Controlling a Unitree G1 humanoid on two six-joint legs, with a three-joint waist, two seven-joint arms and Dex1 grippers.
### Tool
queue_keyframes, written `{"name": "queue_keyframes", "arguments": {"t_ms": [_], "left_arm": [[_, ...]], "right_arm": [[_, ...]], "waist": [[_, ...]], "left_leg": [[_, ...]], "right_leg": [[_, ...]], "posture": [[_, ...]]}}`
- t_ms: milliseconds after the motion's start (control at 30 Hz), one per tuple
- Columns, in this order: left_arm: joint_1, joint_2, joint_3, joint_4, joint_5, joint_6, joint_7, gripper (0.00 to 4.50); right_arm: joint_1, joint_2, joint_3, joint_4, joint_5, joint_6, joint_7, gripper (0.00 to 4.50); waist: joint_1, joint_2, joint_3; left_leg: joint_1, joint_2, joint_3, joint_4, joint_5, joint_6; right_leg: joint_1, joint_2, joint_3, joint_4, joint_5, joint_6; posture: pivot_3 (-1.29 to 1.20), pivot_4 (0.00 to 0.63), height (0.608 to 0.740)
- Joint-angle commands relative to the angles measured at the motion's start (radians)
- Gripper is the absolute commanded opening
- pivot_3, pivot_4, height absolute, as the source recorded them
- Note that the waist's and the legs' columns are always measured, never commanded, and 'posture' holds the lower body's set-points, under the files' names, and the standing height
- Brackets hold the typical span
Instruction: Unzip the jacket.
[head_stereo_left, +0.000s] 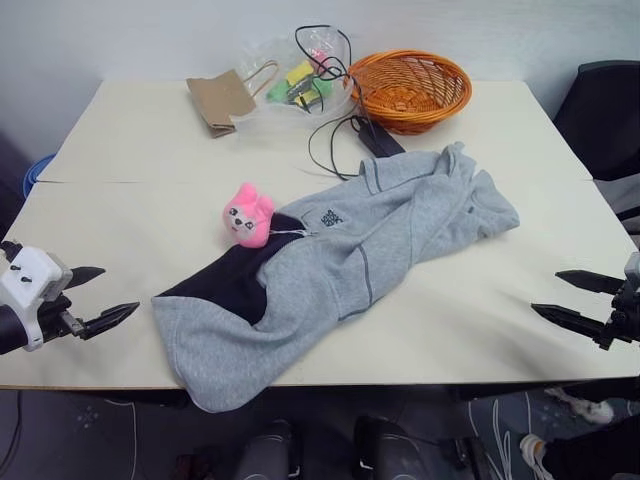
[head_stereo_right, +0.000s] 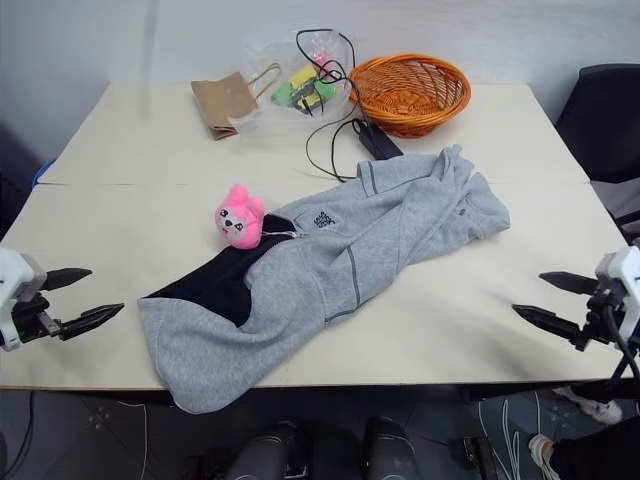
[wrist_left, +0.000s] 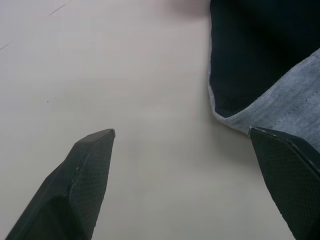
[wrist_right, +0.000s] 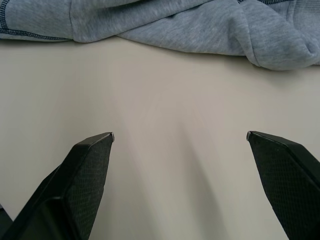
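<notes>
Both grippers, left (head_stereo_left: 103, 297) and right (head_stereo_left: 563, 296), hover spread wide, flanking the jacket (head_stereo_left: 340, 270); zip pull perhaps beside the pink toy (head_stereo_left: 247, 213), ready to approach

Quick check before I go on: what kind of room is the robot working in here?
Most likely an office or lab workspace, not a home. Two plain beige tables are pushed together, a dark office chair stands at the far right, and black cables with a power adapter lie beside an orange wicker basket.
</notes>
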Motion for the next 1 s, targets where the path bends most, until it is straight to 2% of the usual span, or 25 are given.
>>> {"name": "queue_keyframes", "arguments": {"t_ms": [33, 200, 367, 833, 1000], "left_arm": [[-0.002, 0.015, 0.012, -0.020, -0.001, -0.016, -0.010, 4.50], [-0.005, 0.008, 0.004, -0.033, 0.002, -0.010, 0.002, 4.50], [0.005, 0.000, 0.012, -0.056, -0.015, 0.023, 0.012, 4.50], [-0.049, -0.024, -0.017, -0.083, -0.070, 0.095, 0.017, 4.50], [-0.138, -0.063, -0.054, -0.109, -0.133, 0.155, 0.050, 4.50]], "right_arm": [[-0.014, -0.012, -0.013, 0.026, -0.006, -0.048, 0.014, 4.47], [-0.010, -0.001, -0.006, 0.040, -0.019, -0.081, 0.005, 4.47], [-0.015, 0.020, 0.016, 0.000, -0.042, -0.070, -0.065, 4.47], [0.047, 0.016, -0.026, -0.315, 0.101, 0.228, -0.138, 4.47], [0.031, 0.017, -0.031, -0.425, 0.151, 0.320, -0.184, 4.47]], "waist": [[0.000, 0.000, 0.000], [-0.001, 0.000, 0.000], [-0.001, 0.000, 0.000], [0.001, 0.002, 0.001], [0.004, 0.002, 0.001]], "left_leg": [[0.000, 0.000, 0.000, 0.000, 0.000, 0.000], [0.001, 0.000, 0.001, 0.000, 0.000, -0.001], [0.001, 0.000, 0.001, 0.000, 0.000, -0.001], [0.001, 0.000, 0.001, 0.000, 0.000, -0.001], [0.001, 0.000, 0.001, 0.000, 0.000, -0.001]], "right_leg": [[0.000, 0.000, 0.000, 0.000, 0.000, 0.000], [0.000, 0.000, 0.001, 0.000, 0.000, 0.000], [0.000, -0.001, 0.001, 0.000, 0.000, 0.000], [0.000, -0.001, 0.000, 0.001, 0.000, 0.000], [0.000, -0.002, 0.001, 0.001, 0.000, 0.000]], "posture": [[0.00, 0.150, 0.740], [0.00, 0.150, 0.740], [0.00, 0.150, 0.740], [0.00, 0.150, 0.740], [0.00, 0.150, 0.740]]}}
